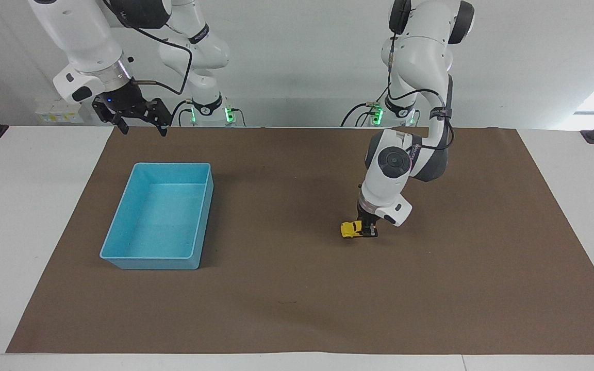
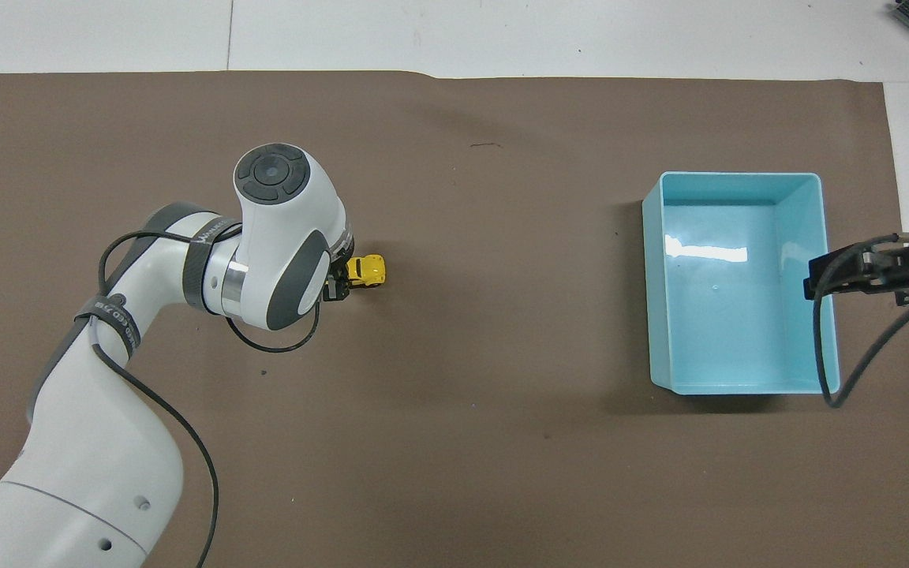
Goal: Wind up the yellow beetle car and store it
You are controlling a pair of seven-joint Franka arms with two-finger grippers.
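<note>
The yellow beetle car [image 1: 349,230] stands on its wheels on the brown mat, toward the left arm's end of the table; it also shows in the overhead view [image 2: 367,270]. My left gripper [image 1: 367,230] is down at the mat and shut on the car's end, and the arm's wrist hides most of it in the overhead view [image 2: 337,284]. The blue bin [image 1: 173,165] stands empty toward the right arm's end [image 2: 738,176]. My right gripper [image 1: 142,129] [image 2: 853,272] waits open and empty in the air, over the mat's edge by the bin.
The brown mat [image 1: 286,309] covers most of the white table. A black cable hangs from the right wrist over the bin's corner [image 2: 825,394].
</note>
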